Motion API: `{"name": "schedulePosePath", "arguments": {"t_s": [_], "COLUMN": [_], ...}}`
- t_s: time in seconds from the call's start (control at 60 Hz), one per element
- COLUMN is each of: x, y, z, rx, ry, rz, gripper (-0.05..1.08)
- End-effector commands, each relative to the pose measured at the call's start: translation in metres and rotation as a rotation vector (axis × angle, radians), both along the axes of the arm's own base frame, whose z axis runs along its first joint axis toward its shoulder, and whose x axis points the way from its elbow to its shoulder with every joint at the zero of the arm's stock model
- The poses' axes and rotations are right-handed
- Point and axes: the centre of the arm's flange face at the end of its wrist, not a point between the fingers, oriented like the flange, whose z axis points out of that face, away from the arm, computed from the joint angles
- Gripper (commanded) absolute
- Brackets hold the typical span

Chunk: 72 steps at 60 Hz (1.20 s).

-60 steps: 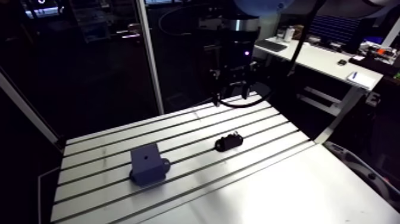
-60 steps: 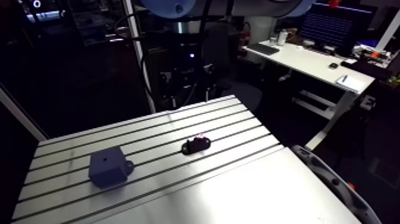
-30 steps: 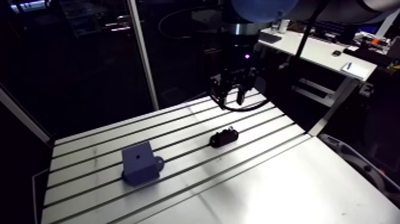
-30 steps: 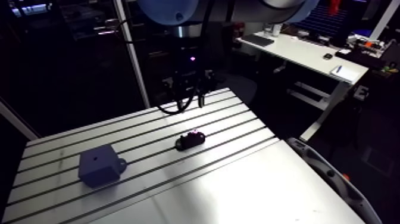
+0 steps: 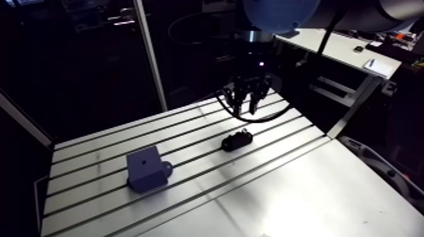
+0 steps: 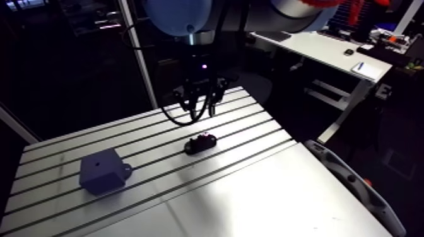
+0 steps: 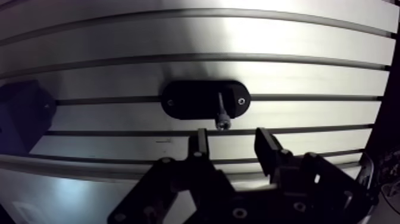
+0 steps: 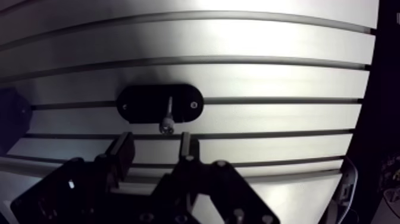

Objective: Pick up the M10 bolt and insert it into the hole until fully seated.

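Observation:
The bolt (image 7: 221,113) stands in a black oval holder (image 7: 205,99) on the slotted table (image 7: 297,71), its head towards the gripper. In the wrist view my gripper (image 7: 232,142) hovers above the table just short of the holder, and the bolt head lies slightly ahead of the gap between the fingers. The fingers (image 7: 199,146) stand apart with nothing between them, so the gripper is open. In the arm view the gripper (image 5: 247,106) hangs above and behind the holder (image 5: 236,140). The dark block with a hole in its top (image 5: 146,167) sits further left on the table.
In the wrist view the block (image 7: 21,116) shows beside the holder, well off to the side of the gripper. The table's long slots run across, under the holder. Its front edge (image 5: 208,205) drops to a lower pale surface.
The fingers have drawn closer together than just before. The gripper has come nearer to the holder. The arm camera has shifted, so the whole scene sits differently in the picture.

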Motion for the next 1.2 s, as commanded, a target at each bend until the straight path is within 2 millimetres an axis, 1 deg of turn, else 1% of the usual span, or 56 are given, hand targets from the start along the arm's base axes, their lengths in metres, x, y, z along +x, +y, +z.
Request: {"name": "schedulePosePath", "arguments": {"t_s": [0.017, 0.117, 0.3, 0.333, 0.883, 1.017, 1.083, 1.2], "x": [0.002, 0.003, 0.004, 0.006, 0.009, 0.009, 0.011, 0.011], "y": [-0.002, -0.002, -0.002, -0.001, 0.000, 0.000, -0.001, -0.001], "z": [-0.010, -0.016, -0.019, -0.023, -0.028, -0.031, -0.035, -0.035], "rx": [-0.008, -0.011, 0.000, 0.013, 0.031, 0.028, 0.025, 0.025], "ry": [-0.016, -0.026, -0.022, -0.035, -0.038, -0.043, -0.053, -0.053], "rz": [-0.001, -0.001, 0.001, 0.004, 0.006, 0.006, 0.007, 0.007], "gripper": [0.49, 0.49, 0.50, 0.50, 0.50, 0.50, 0.50, 0.50]}}
